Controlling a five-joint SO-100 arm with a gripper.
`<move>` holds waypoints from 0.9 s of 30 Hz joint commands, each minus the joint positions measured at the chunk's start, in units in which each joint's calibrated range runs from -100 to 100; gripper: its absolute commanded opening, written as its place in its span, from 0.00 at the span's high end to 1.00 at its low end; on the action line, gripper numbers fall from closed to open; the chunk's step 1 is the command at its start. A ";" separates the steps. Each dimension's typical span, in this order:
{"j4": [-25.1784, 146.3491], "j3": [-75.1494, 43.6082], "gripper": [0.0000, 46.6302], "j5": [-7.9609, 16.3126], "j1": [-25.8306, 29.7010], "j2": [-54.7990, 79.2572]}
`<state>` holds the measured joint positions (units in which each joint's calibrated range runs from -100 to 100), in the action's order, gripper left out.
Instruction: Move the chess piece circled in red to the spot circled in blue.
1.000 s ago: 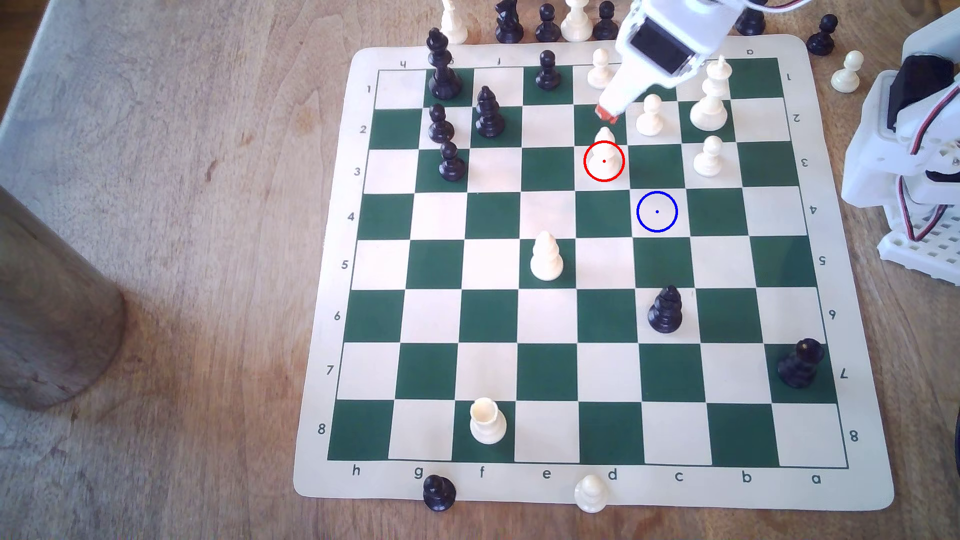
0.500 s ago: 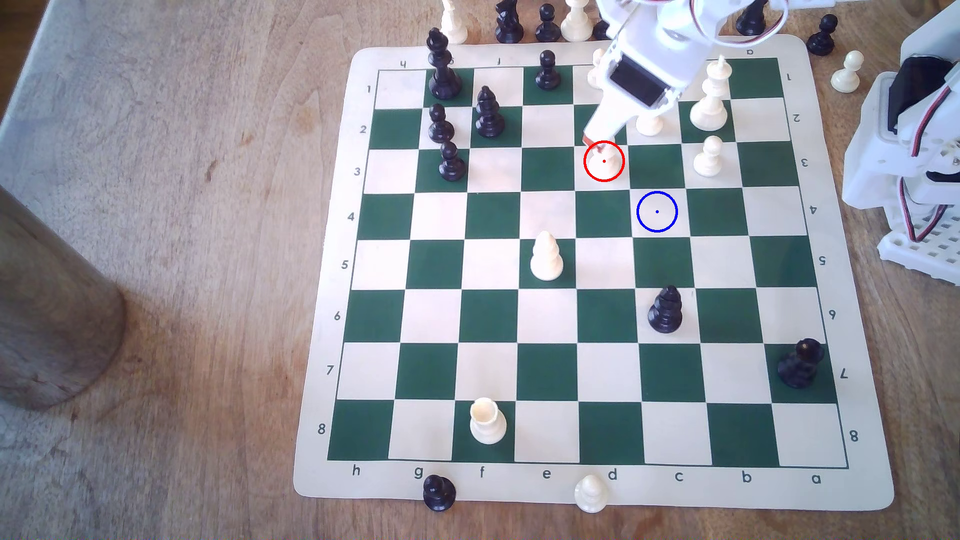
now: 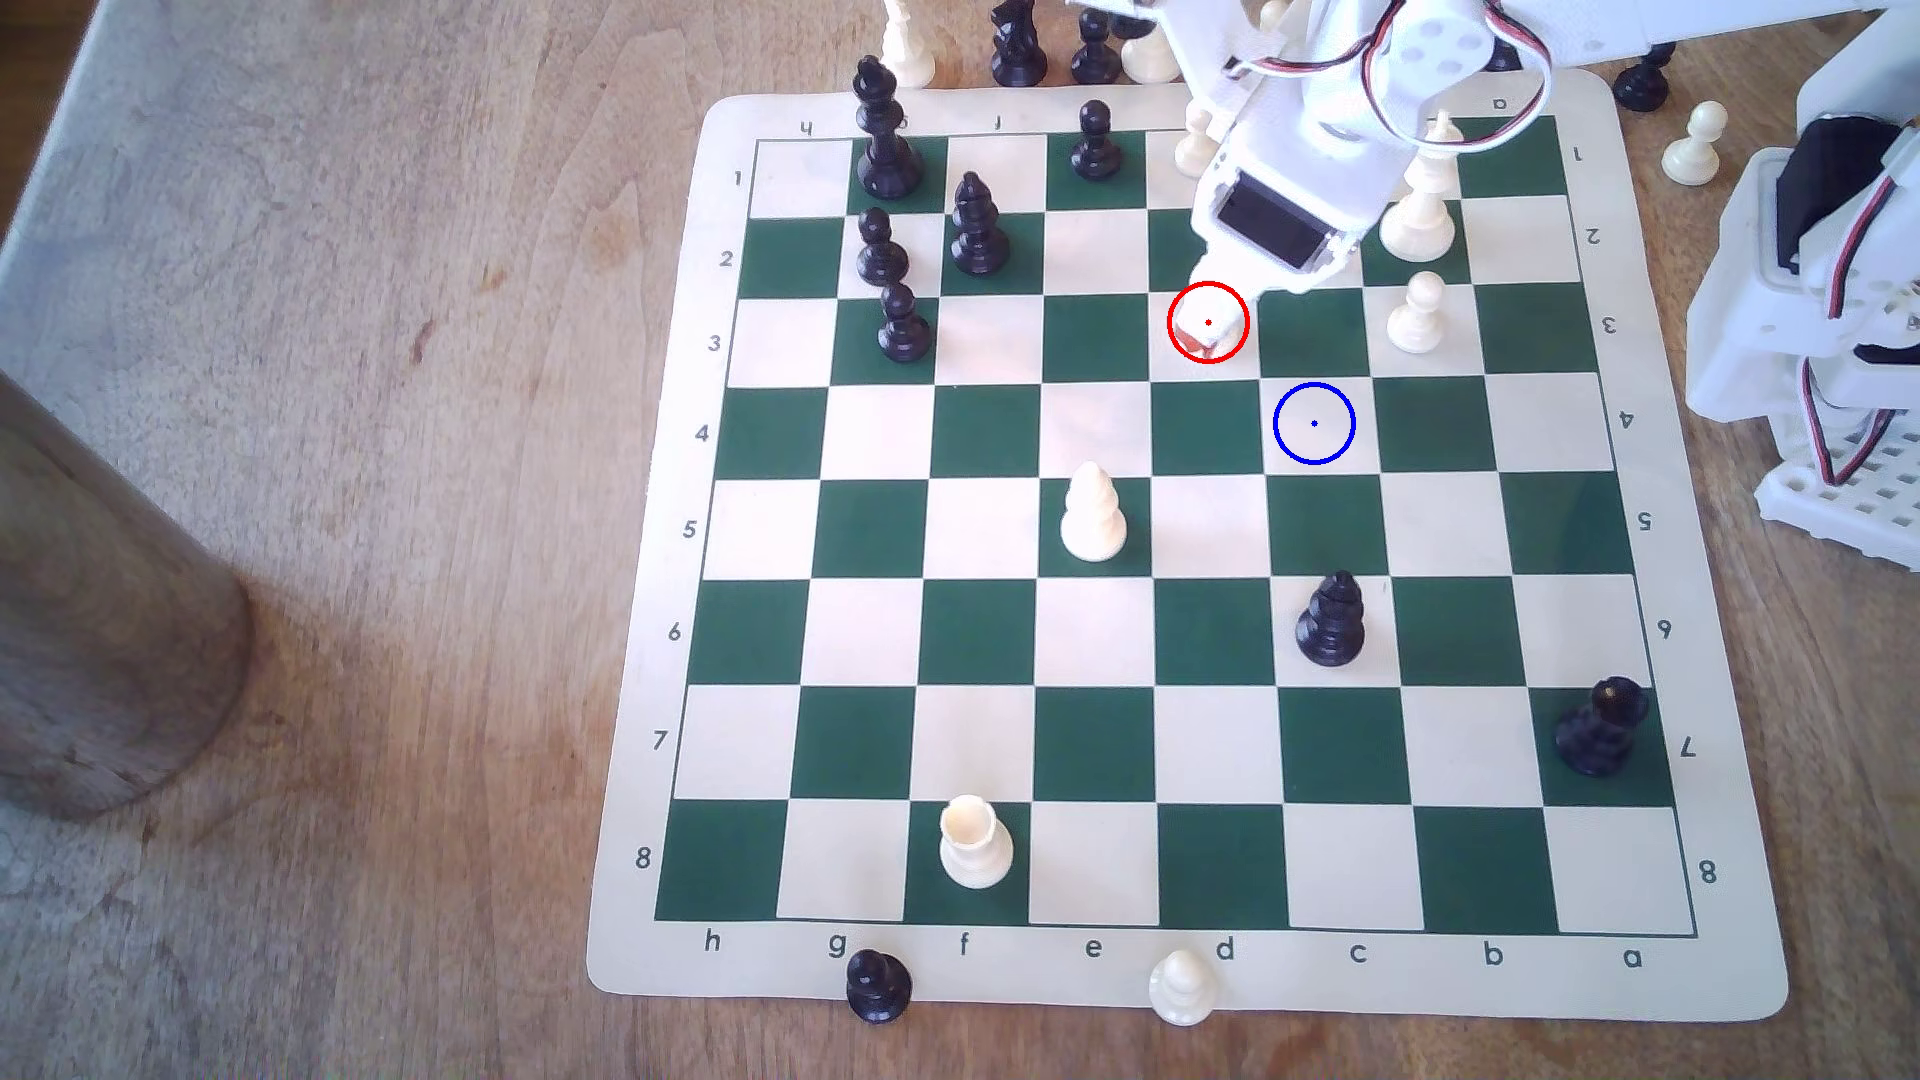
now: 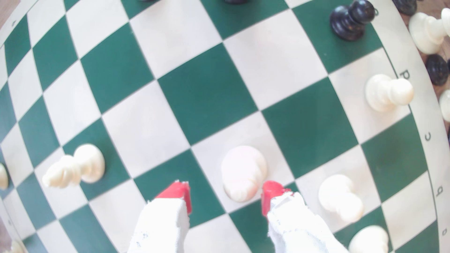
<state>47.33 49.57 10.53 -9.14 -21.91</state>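
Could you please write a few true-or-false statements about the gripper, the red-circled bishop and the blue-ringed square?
1. The gripper is open, with the cream bishop between its red-tipped fingers. True.
2. The bishop is lifted clear of the chess mat. False: it stands on its cream square inside the red ring.
3. The blue-ringed square has no piece on it. True.
4. A black pawn stands on the blue-ringed square. False: the nearest dark piece, a black bishop, stands two rows nearer the camera in the exterior view.
5. The blue-ringed square touches the bishop's square diagonally. True.
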 commanded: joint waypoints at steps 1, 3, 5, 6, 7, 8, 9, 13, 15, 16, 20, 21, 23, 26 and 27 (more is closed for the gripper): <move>-1.06 -0.98 0.65 -0.24 -0.91 -0.50; -1.71 -0.89 0.66 -0.24 -1.06 -0.25; -2.20 -0.79 0.69 -0.15 -1.06 -0.16; -2.45 -0.79 0.70 -0.05 -0.98 -0.08; -2.70 -0.79 0.71 0.05 -0.91 0.09; -2.78 -0.70 0.71 0.10 -0.83 0.18; -2.94 -0.61 0.71 0.10 -0.83 0.18; -3.35 -0.34 0.71 0.29 -0.12 0.43; -3.35 -0.25 0.71 0.34 0.19 0.43; -3.35 -0.25 0.72 0.54 0.42 0.43; -3.68 -0.16 0.75 0.73 0.66 0.52; -3.68 -0.16 0.79 0.73 0.74 0.52; -3.68 -0.16 0.89 0.63 0.74 0.43; -3.84 -0.16 1.00 0.73 0.66 0.35; -3.84 -0.16 1.00 0.68 0.58 0.26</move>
<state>44.54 50.29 11.16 -8.70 -20.82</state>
